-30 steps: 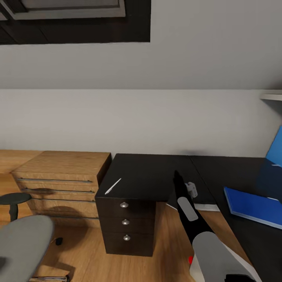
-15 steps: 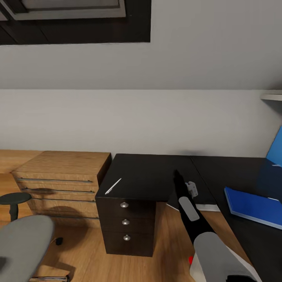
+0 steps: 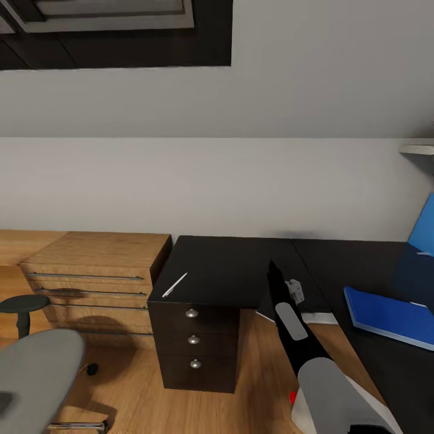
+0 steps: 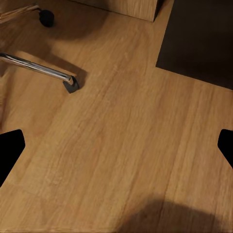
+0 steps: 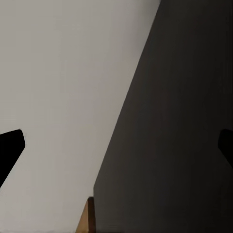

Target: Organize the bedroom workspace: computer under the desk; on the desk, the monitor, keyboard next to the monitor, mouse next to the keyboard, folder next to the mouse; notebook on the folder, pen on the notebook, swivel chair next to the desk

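The white pen [image 3: 175, 284] lies on the glossy black desk [image 3: 229, 265], above its three-drawer unit [image 3: 194, 346]. The blue folder [image 3: 389, 316] lies flat on the desk at the right. The grey swivel chair [image 3: 36, 377] stands at the lower left, and one chrome base leg [image 4: 39, 69] with its caster shows in the left wrist view. My right arm [image 3: 292, 322] reaches over the desk's front edge toward the wall. The right gripper [image 5: 116, 145] is open above the desk top beside the wall. The left gripper [image 4: 116, 145] is open over the wooden floor.
A light wooden drawer chest [image 3: 96, 271] stands left of the desk. The swivel chair's dark rounded armrest [image 3: 21, 304] is beside it. An upright blue panel [image 3: 425, 229] rises at the desk's far right, under a shelf [image 3: 419, 147]. Wooden floor [image 3: 120, 392] lies between chair and drawers.
The whole picture has shifted very slightly, so the camera moved a little. The pen, the folder and my right arm keep their places.
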Robot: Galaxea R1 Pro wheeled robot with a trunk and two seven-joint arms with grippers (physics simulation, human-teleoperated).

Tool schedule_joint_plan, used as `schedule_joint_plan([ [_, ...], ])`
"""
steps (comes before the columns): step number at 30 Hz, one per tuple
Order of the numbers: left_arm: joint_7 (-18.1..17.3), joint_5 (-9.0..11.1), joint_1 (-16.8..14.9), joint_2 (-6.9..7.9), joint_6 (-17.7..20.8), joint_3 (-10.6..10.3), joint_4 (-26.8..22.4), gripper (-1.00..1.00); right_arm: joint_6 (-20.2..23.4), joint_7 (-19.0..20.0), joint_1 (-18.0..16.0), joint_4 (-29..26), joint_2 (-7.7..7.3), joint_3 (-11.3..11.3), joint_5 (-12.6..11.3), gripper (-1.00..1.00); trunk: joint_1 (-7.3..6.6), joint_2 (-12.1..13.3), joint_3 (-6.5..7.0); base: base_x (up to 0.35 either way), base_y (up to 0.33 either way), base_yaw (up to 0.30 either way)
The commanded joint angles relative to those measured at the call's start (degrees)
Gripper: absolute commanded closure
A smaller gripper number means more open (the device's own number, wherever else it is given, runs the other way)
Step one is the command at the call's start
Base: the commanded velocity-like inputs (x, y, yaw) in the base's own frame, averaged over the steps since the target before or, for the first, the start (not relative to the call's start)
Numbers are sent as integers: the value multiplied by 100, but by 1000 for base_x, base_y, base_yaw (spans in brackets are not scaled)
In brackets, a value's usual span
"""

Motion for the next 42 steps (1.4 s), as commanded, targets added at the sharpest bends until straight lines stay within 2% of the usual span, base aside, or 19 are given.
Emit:
schedule_joint_plan([
  [1,23,20,-3,-1,-13,-11,2,-100,-14,-1,-3,-4,3,-2,-47,-100,-3,-3,-6,-304,0,0],
  [26,25,19,-3,-1,-17,-10,2,-100,-14,-2,-3,31,3,-2,-62,-100,-3,-3,-21,-321,0,6],
  [42,25,25,-3,-1,-36,-7,-2,-100,-14,-4,-3,27,-5,-2,-62,-100,-3,-3,-137,-75,0,86],
])
